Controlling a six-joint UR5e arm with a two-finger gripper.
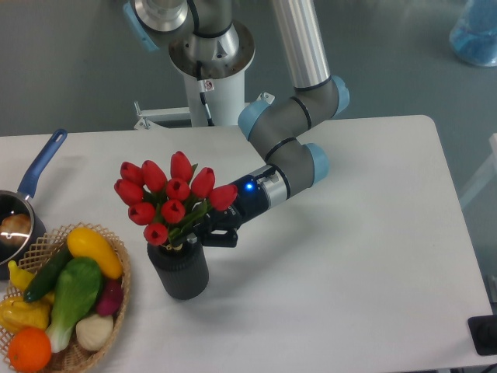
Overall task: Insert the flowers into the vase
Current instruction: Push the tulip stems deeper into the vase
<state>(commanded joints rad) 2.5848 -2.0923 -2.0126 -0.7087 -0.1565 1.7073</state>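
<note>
Flowers point(172, 196) stand stems-down in the vase point(179, 269), near-left part of the table point(349, 256), just right of the wicker basket point(116, 268). Bunch axis is near upright, heads tipped slightly left. Gripper point(208, 231) sits just right of the stems above the vase rim, pinching the stems as far as I can judge. Next move likely turns on letting go, then backing off rightward, clear of the buds.

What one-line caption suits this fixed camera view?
Gripper holding red tulip flowers with stems entering the dark vase, beside a basket of toy produce.
</note>
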